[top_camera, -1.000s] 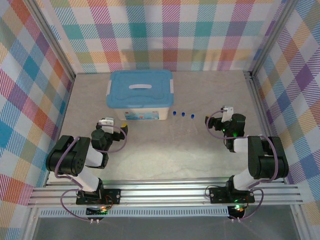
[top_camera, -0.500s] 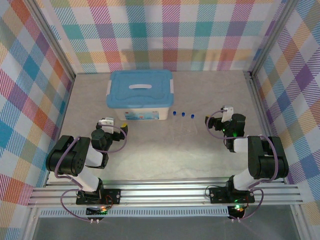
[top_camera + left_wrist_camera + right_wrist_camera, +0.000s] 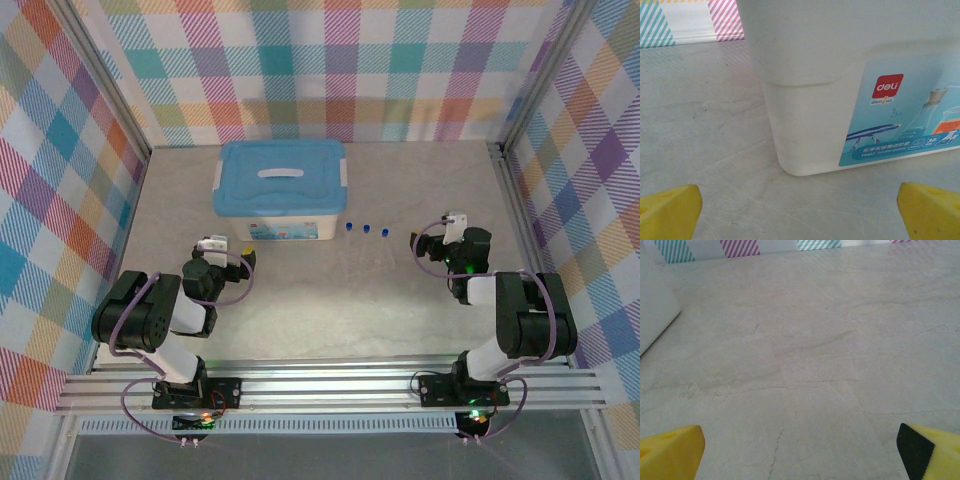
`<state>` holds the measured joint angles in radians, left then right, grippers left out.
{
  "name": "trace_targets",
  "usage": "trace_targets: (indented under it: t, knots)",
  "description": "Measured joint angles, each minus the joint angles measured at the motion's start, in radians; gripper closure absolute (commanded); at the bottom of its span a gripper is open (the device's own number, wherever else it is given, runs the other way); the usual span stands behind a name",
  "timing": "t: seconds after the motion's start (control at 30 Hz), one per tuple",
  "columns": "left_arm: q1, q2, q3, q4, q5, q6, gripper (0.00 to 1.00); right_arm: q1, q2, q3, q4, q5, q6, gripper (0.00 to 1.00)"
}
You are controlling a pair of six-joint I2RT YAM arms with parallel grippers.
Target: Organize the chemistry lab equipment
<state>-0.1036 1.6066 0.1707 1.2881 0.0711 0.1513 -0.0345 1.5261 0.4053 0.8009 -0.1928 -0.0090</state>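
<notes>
Well, I see the left gripper (image 3: 799, 212) with its yellow pads spread wide and nothing between them, low over the table (image 3: 805, 355) and facing the near left corner of the white tub (image 3: 810, 100). The right gripper (image 3: 800, 452) is likewise spread and empty above bare table. From above, I find the three blue-capped tubes (image 3: 365, 230) lying side by side on the table just right of the tub, between the two grippers and nearer the right one, caps toward the far side, while the blue lid (image 3: 283, 175) sits on the tub.
</notes>
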Motion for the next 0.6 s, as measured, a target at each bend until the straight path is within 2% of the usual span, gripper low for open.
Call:
trace_targets:
  t: [0.6]
  knots:
    - [0.000,0.000,0.000,0.000,0.011,0.001,0.00,0.000,0.000,0.000,0.000,0.000,0.000,0.01]
